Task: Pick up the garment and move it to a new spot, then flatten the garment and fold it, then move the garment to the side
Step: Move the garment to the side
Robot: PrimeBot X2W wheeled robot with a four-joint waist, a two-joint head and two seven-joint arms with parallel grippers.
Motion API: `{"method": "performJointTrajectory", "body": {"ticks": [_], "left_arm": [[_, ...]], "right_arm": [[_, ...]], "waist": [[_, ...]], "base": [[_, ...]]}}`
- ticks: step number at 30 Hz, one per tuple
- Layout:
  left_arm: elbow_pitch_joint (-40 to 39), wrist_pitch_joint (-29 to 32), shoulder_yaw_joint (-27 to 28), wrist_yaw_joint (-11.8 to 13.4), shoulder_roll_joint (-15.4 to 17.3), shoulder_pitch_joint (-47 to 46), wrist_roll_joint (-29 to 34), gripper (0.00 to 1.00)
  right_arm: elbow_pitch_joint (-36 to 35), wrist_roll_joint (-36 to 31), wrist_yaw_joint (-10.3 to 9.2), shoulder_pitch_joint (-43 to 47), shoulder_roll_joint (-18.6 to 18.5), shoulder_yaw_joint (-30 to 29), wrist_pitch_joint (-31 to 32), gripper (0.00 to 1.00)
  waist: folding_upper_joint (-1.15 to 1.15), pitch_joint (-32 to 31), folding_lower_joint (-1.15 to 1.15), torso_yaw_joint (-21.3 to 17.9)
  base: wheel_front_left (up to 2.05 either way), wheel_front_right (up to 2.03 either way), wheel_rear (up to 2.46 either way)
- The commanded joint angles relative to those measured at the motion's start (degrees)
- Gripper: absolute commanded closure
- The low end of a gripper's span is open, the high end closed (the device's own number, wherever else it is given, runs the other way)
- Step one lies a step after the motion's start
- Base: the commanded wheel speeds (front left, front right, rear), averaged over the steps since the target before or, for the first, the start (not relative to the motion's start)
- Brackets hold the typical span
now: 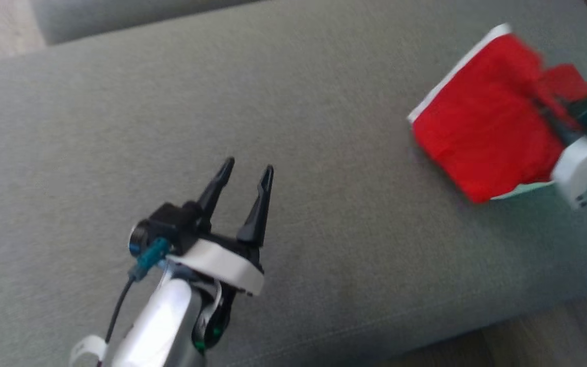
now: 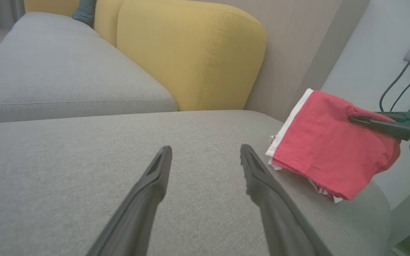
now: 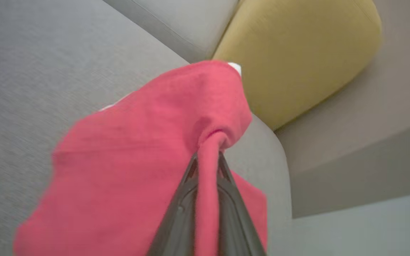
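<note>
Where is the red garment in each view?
Head view: red garment upper right, on the grey seat cushion.
Left wrist view: red garment right of middle, near the cushion's right edge.
Right wrist view: red garment centre to lower left, pinched in the right claw.
Shared landmark: the grey seat cushion.

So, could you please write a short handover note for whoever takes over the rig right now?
Left gripper: open, holding nothing, above the grey sofa seat.
Right gripper: shut on a pinched fold of the red garment.
Garment: folded, at the seat's right end, apparently partly lifted by the pinch.
Done: flattening and folding look finished.
Left: carry it to the side, set it down, release.
</note>
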Motion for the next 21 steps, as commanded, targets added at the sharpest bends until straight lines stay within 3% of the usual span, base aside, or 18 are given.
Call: {"method": "performJointTrajectory", "body": {"ticks": [1,6,21], "left_arm": [[-1.71,-0.70,1.35,0.20,0.16,-3.33,-0.28,0.00],[-0.84,-0.70,1.53,-0.04,0.16,-5.17,0.10,0.00],[0.10,-0.70,5.38,-1.63,0.16,-5.57,1.63,0.00]], "right_arm": [[-1.40,2.30,-0.05,-1.75,-2.93,-1.35,1.69,1.00],[1.02,5.47,-0.05,-1.92,-3.86,-7.40,3.98,1.00],[5.54,-0.19,-0.05,-0.48,-2.11,-16.26,7.77,1.00]], "waist": [[0.00,3.25,0.00,-2.67],[0.00,6.06,0.00,-3.34],[0.00,9.22,0.00,-1.62]], "base": [[0.00,0.00,0.00],[0.00,0.00,0.00],[0.00,0.00,0.00]]}}
